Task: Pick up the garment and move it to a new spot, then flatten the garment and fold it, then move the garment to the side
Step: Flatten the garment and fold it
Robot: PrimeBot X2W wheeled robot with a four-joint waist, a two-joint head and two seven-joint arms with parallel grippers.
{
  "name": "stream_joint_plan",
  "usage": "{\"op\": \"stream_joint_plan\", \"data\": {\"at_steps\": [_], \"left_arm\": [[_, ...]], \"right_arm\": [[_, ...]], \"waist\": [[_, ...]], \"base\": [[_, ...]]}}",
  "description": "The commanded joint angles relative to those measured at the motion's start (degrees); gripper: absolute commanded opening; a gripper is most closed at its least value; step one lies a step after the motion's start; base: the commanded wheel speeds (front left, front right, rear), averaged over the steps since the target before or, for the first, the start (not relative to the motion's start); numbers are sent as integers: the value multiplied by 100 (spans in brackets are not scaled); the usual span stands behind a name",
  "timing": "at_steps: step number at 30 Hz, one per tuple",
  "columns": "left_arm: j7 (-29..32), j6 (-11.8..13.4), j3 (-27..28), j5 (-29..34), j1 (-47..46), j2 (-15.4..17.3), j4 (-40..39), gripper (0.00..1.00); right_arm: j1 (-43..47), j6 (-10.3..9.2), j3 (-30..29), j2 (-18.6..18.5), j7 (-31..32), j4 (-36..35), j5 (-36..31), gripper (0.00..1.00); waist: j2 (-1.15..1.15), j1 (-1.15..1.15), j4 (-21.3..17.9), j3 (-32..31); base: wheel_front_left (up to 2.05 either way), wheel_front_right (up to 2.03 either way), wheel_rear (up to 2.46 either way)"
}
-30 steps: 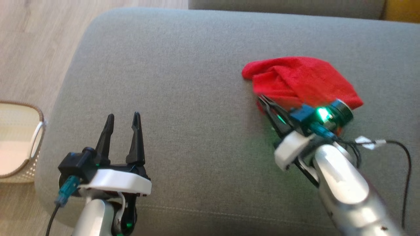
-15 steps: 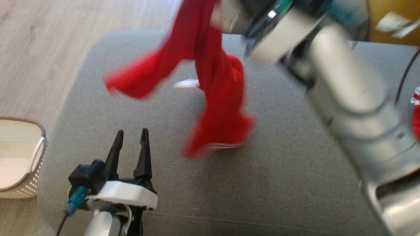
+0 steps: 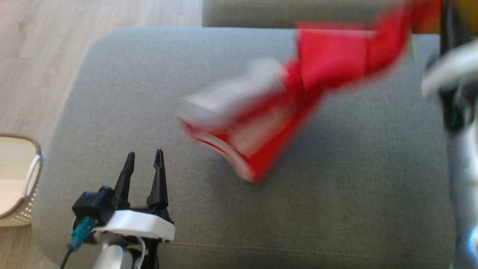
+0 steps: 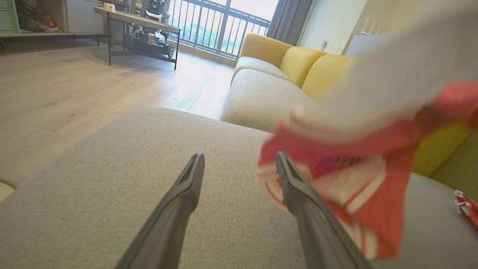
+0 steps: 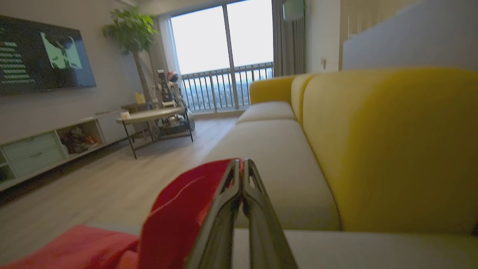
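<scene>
The red garment (image 3: 325, 63) with white stripes hangs blurred in the air over the grey cushion (image 3: 149, 93). It stretches from the upper right of the head view down to a loose end near the middle. In the right wrist view my right gripper (image 5: 241, 168) is shut on a fold of the red garment (image 5: 179, 216), which trails down to the left. My right forearm (image 3: 457, 112) shows blurred at the right edge. My left gripper (image 3: 143, 158) stands open low at the left, holding nothing. Past its right finger (image 4: 298, 194), the garment's (image 4: 373, 209) end swings.
A pale wicker basket (image 3: 18, 175) stands on the wooden floor left of the cushion. A yellow sofa (image 5: 392, 149) runs behind it, with a low table (image 5: 149, 116) farther off. A small red and white item (image 4: 466, 205) lies at the cushion's right edge.
My right gripper has lifted the garment off the cushion and swung it through the air, first up and left, now back to the upper right. The left gripper has stayed put.
</scene>
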Motion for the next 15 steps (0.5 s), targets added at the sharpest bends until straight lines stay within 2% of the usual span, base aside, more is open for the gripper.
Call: {"op": "stream_joint_plan", "data": {"at_steps": [1, 6, 7, 8, 12, 15], "left_arm": [[-31, 31, 151, 1, -326, 19, -183, 100], [-31, 9, 172, 79, -451, 19, -145, 100], [-31, 1, 179, 97, -478, 19, -130, 100], [-31, -4, 187, 112, -501, 19, -120, 100], [-31, -32, 215, 153, -574, 19, -89, 100], [-31, -62, 226, 177, -600, 19, -64, 100]], "right_arm": [[360, -2, -152, 125, 125, -60, 22, 0], [1125, -2, -433, 224, 486, 267, -73, 0], [1240, -2, -522, 239, 536, 340, -142, 71], [1312, -2, -612, 262, 541, 378, -219, 100], [1392, -2, -619, 447, 390, 217, -472, 100], [1435, -2, -284, 551, 197, -183, -504, 100]], "waist": [[0, -1, -135, 164], [0, -1, -317, 325], [0, -1, -359, 338], [0, -1, -399, 356], [0, -1, -547, 371], [0, -1, -627, 333]], "base": [[0, 0, 0], [0, 0, 0], [0, 0, 0], [0, 0, 0], [0, 0, 0], [0, 0, 0]]}}
